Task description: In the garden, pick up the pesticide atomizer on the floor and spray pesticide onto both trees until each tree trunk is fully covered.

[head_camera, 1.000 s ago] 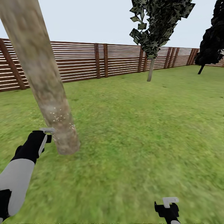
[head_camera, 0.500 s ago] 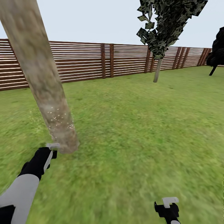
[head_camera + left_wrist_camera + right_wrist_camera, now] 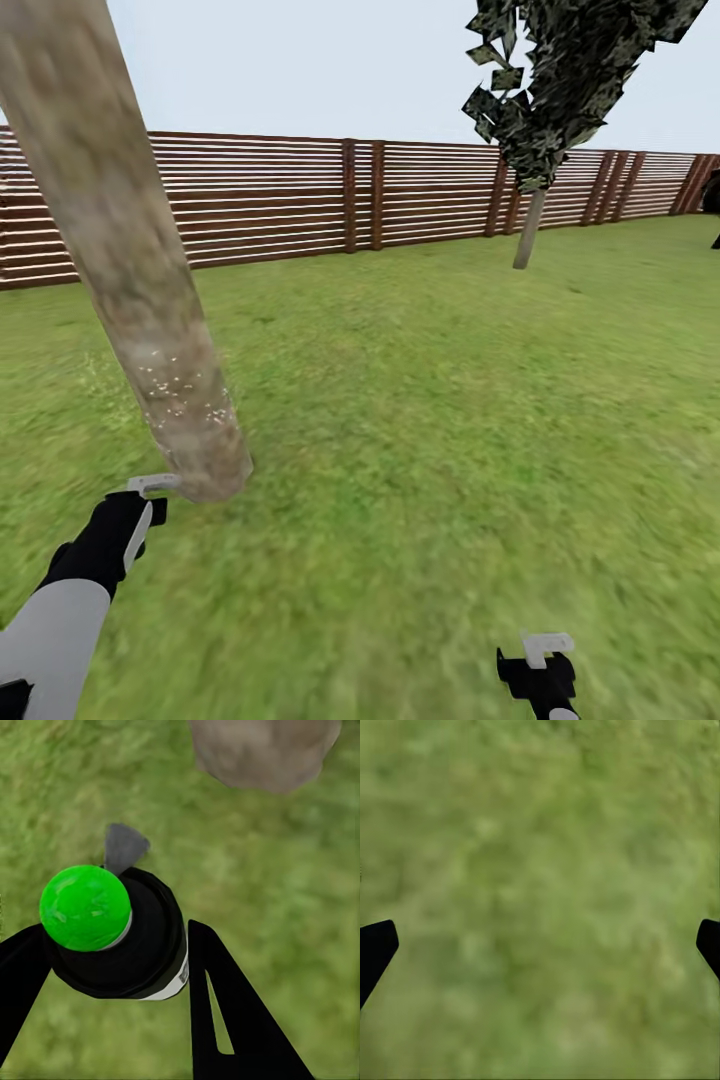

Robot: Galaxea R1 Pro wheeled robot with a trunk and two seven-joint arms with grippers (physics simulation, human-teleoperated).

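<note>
The left gripper (image 3: 112, 967) has dropped lower beside the tree trunk (image 3: 150, 330), fingers clamped on the atomizer (image 3: 116, 937). White specks cover only the trunk's base, so spraying looks unfinished. The right gripper (image 3: 540, 945) hangs open over grass (image 3: 450, 420).

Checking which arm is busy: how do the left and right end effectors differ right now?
The left end effector is closed around the pesticide atomizer, a black canister with a green top; the right end effector is spread wide and holds nothing. In the head view the left one sits near the base of the tree trunk, the right one low over open grass. Both have black fingers.
</note>
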